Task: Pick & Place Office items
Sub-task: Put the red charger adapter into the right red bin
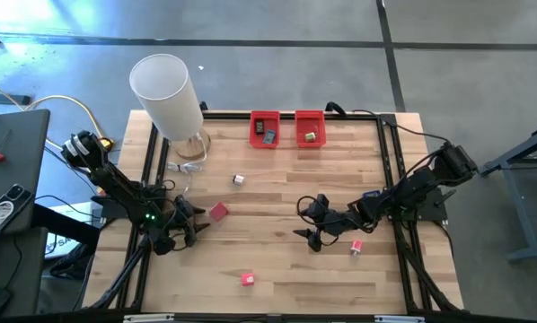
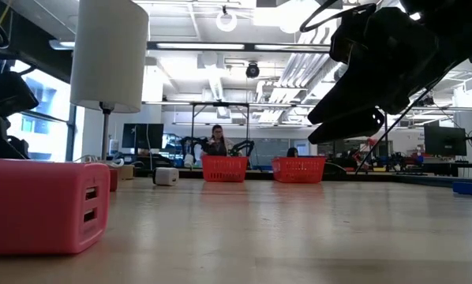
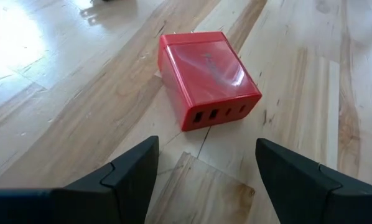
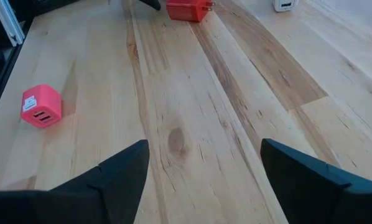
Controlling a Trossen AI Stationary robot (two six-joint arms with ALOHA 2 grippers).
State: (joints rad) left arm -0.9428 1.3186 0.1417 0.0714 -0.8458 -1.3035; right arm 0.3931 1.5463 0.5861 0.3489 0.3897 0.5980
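Wood table point(image 1: 277, 260): pale planks, dark frame rails down both sides.
High view, left gripper point(image 1: 189, 226): low over table's left part, fingers apart, nothing between; red charger point(image 1: 218, 212) just ahead of tips, not touching.
High view, right gripper point(image 1: 312, 222): mid-table, fingers spread, empty.
High view, other items: white piece point(image 1: 239, 179) nr table centre; pink charger point(image 1: 248, 280) toward near edge; pink-white piece point(image 1: 356, 247) beside right arm.
High view, bins: left red bin point(image 1: 265, 129) w/ a dark item inside, right red bin point(image 1: 310, 128) w/ a greenish one — side by side at far edge.
High view, cylinder: tall white cylinder point(image 1: 168, 97) at far-left corner.
Low view: pink charger point(image 2: 45, 205) close up at left, two ports facing the camera; white piece point(image 2: 166, 176) further back; both bins beyond; a dark gripper hangs above table at right; person seated far off in room.
Left wrist view: red charger point(image 3: 206, 77) flat on the wood, ports toward the fingers point(image 3: 133, 168); jaws wide, not touching it.
Right wrist view: fingers point(image 4: 127, 171) wide over bare wood; pink charger point(image 4: 41, 106) off to one side, red charger point(image 4: 186, 9) and white piece point(image 4: 284, 5) far ahead.
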